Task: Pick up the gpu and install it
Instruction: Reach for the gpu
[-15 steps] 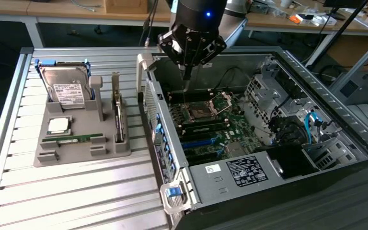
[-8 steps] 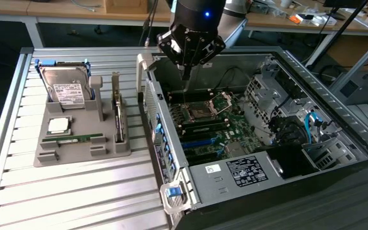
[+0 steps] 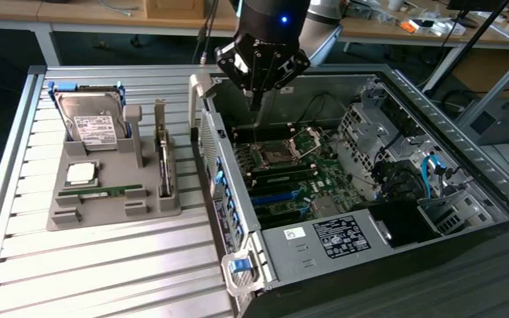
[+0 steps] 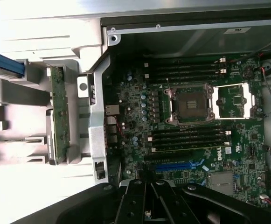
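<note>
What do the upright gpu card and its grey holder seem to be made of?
Thin green gpu card with silver end bracket: apparently circuit board, the bracket bare shiny metal. Blocky grey holder: probably matte plastic, evenly dull, no glints.

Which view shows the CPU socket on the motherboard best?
The wrist view: it looks straight down on the socket, with its lid open beside it. The exterior view shows the socket at a slant, from farther off.

Even room light brightens the exterior view; the table (image 3: 104, 265) shines pale, the case (image 3: 453, 129) interior lies shadowed. In the wrist view, glare bleaches the tray (image 4: 14, 93) nearly white.
</note>
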Robot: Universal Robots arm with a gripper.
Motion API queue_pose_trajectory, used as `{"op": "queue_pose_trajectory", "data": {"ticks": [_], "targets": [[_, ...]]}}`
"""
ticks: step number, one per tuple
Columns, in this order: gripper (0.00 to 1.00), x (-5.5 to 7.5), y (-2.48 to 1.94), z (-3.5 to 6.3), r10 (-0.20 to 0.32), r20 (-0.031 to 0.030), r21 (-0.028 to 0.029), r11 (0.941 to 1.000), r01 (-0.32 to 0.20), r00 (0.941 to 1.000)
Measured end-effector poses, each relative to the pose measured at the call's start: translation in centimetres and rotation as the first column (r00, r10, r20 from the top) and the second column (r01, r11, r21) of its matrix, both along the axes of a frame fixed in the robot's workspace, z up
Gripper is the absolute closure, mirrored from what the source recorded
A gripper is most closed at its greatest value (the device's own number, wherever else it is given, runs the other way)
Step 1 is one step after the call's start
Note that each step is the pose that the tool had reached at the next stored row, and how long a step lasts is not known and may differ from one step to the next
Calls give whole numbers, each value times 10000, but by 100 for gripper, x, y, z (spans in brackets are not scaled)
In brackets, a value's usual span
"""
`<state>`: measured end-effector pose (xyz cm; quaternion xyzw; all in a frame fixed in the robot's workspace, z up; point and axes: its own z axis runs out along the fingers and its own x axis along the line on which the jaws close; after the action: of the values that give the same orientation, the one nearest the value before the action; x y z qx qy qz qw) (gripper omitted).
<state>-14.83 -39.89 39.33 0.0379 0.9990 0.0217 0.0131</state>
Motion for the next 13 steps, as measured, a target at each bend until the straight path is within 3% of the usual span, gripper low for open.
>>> {"op": "queue_pose_trajectory", "data": {"ticks": [13], "targets": [[89, -50, 0, 0, 0, 0, 0, 10000, 0, 10000]]}}
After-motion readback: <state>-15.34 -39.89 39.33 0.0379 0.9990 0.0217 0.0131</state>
